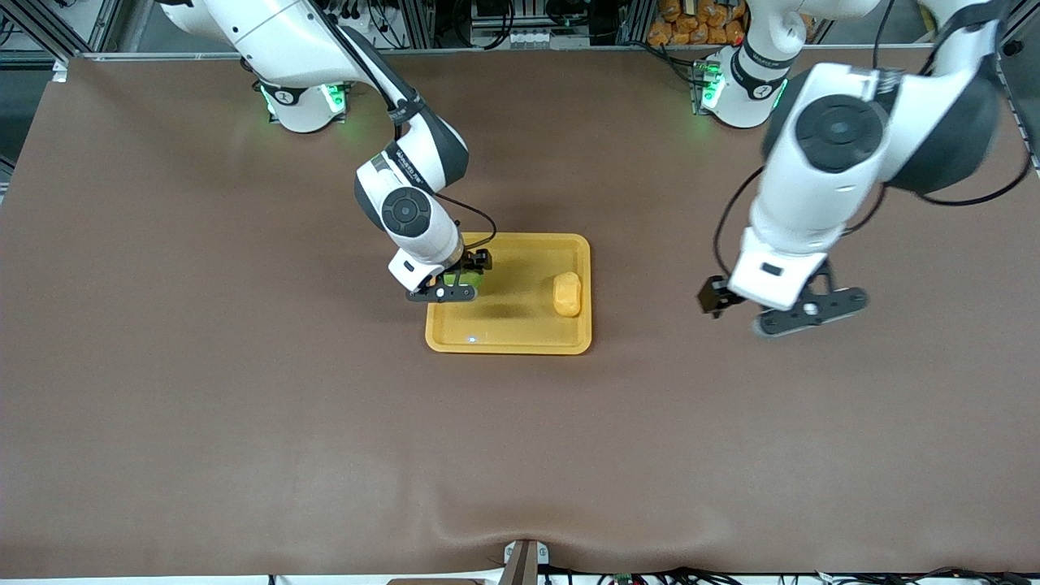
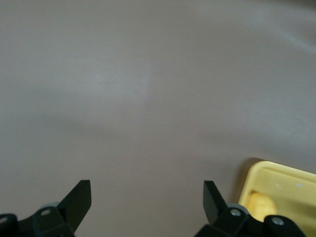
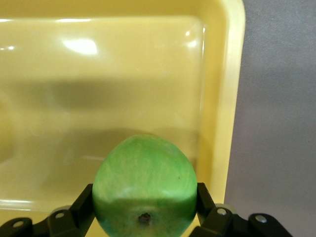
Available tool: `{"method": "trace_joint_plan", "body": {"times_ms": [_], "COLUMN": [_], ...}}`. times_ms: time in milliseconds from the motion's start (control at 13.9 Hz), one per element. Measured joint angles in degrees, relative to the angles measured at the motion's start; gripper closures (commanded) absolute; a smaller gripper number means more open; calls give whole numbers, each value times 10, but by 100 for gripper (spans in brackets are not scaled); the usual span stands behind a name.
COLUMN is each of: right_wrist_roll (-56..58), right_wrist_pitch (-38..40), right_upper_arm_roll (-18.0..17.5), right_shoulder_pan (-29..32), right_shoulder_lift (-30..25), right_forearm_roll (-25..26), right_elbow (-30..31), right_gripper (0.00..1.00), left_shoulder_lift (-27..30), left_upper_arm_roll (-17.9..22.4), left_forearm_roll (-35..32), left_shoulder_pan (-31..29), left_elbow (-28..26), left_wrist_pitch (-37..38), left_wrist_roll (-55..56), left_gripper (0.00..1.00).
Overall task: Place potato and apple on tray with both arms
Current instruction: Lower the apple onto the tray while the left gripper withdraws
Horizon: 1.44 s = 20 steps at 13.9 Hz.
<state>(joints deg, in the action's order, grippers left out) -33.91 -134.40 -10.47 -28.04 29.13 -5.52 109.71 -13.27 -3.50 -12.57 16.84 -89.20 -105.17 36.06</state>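
The yellow tray [image 1: 520, 337] lies at the table's middle. The yellow-orange potato [image 1: 567, 294] rests in it, toward the left arm's end. My right gripper [image 1: 461, 280] is shut on the green apple [image 1: 465, 279] and holds it over the tray's end toward the right arm. In the right wrist view the apple [image 3: 144, 185] sits between the fingers [image 3: 207, 197] above the tray floor [image 3: 98, 98]. My left gripper [image 1: 804, 313] is open and empty, over bare table beside the tray. In the left wrist view its gripper [image 2: 148, 197] shows the tray corner [image 2: 276, 180] and a bit of the potato [image 2: 259, 202].
The brown table cover [image 1: 244, 422] spreads wide on all sides of the tray. The arm bases [image 1: 305, 101] stand at the table's edge farthest from the front camera. A bag of orange items [image 1: 699, 20] sits off the table there.
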Motion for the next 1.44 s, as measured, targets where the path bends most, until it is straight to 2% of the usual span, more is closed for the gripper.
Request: {"method": "trace_joint_plan", "body": {"times_ms": [144,287,359,431,502,718,933,1148,1435], "right_wrist_roll": [-2,-2,-2,-3,-3,-4,-4,-6,-3], "right_wrist_pitch": [0,0,0,0,0,1,8,37,77], "right_upper_arm_roll": [1,1,1,1,1,1,2,4,6], "right_shoulder_pan": [1,1,1,1,1,1,2,11,85], "right_shoulder_lift": [7,15,17,19,20,21,20,-2,-57], "right_forearm_roll": [0,0,1,4,11,34,37,37,38], "right_elbow": [-9,-14,-14,-14,-14,-16,-26,-42,-48], "right_gripper": [97,68,51,14,0,0,0,0,0], "left_shoulder_lift": [26,60,76,91,105,131,152,170,191], "left_upper_arm_roll": [0,0,0,0,0,0,1,9,10], "left_forearm_roll": [0,0,0,0,0,17,49,61,84], "left_shoulder_pan": [-26,-45,-55,-64,-74,-102,-136,-143,-143], "left_elbow": [1,1,1,1,1,0,-4,-7,-21], "left_wrist_pitch": [32,76,91,106,122,147,162,194,221], "left_wrist_roll": [-42,-94,-127,-160,-190,-259,-310,-339,-340], "left_gripper": [0,0,0,0,0,0,0,0,0]}}
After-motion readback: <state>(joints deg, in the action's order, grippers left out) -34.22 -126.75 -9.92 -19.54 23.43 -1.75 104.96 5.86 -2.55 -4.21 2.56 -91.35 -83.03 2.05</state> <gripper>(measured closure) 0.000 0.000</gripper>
